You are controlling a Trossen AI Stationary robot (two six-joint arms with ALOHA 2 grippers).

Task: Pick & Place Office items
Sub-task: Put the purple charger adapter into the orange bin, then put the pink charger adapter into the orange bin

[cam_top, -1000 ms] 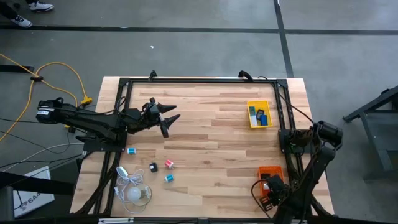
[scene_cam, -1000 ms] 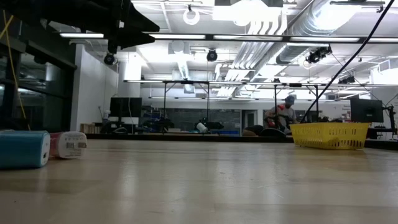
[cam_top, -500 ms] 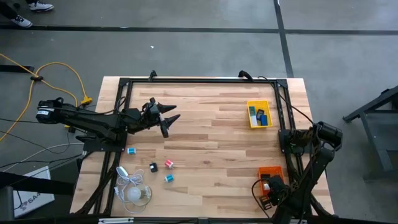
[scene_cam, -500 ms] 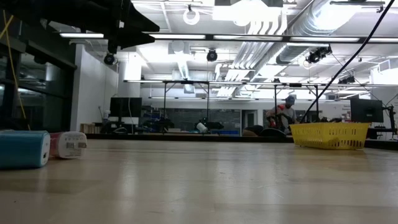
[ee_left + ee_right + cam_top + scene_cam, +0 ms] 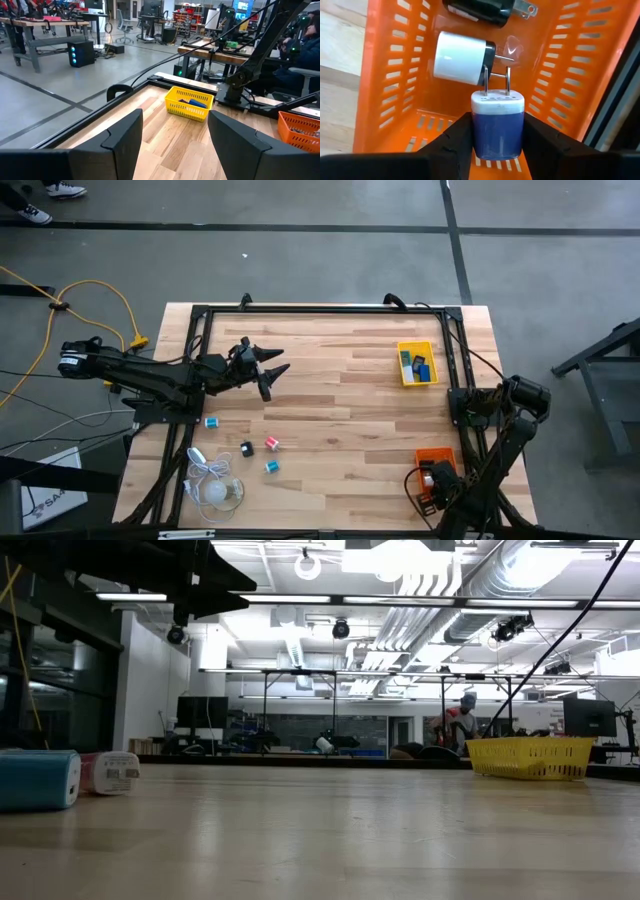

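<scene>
My right gripper [image 5: 432, 482] is over the orange tray [image 5: 436, 456] at the table's near right and is shut on a blue charger plug with a white prong face [image 5: 498, 122]. A white plug [image 5: 461, 57] and a black plug [image 5: 479, 9] lie on the tray's floor. My left gripper [image 5: 272, 370] hangs open and empty above the table's left half. Blue [image 5: 211, 422], black [image 5: 246, 448], pink-red [image 5: 272, 443] and teal [image 5: 271, 467] pieces lie on the table near its left front. The yellow tray [image 5: 416, 363] holds blue and dark pieces. My right gripper pinches the blue plug's two opposite sides [image 5: 476, 131] between its two fingers [image 5: 454, 145]. The fingers come from above, pointing down into the orange tray. The plug's white face with the two prongs [image 5: 496, 80] points away from the wrist, toward the tray floor.
A white bulb-like thing with a coiled cord [image 5: 218, 490] lies at the near left corner. A black frame rail [image 5: 320, 308] runs round the table. In the low view the teal piece [image 5: 38, 780] and pink piece [image 5: 110, 772] stand at left, the yellow tray [image 5: 530, 757] at right.
</scene>
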